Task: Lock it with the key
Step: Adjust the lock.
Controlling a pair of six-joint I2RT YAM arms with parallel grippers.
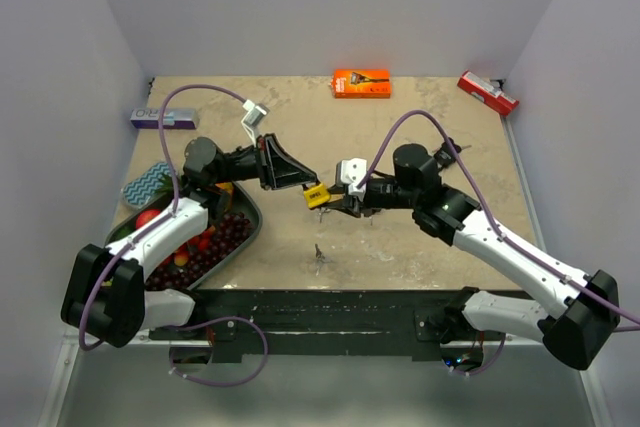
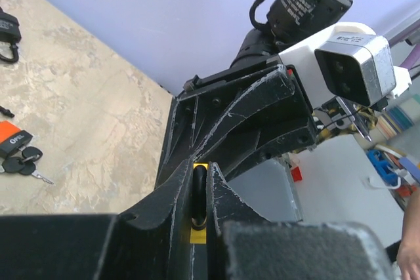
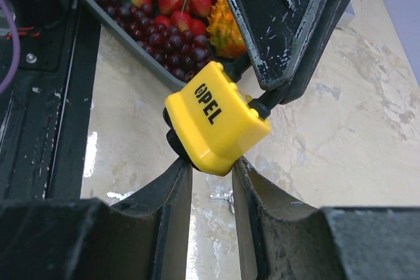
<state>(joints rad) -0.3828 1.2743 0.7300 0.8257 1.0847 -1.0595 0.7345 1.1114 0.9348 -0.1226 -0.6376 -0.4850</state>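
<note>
A: Padlock [image 3: 216, 119] pos.?
B: Shackle [image 2: 199, 191] pinched tight in my L gripper [image 1: 298, 183]; body sits at R gripper [image 3: 211, 165] tips. R jaws narrow, can't tell if gripping.
A: Step?
B: Steadying lock, I'd say. Next: key [image 1: 318, 251], on table [image 1: 450, 97] below both grippers, needs picking up.

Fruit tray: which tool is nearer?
Left. The left tool, gripping the padlock by its shackle, hangs just right of the tray; the right tool is farther right, on the padlock's other side.
</note>
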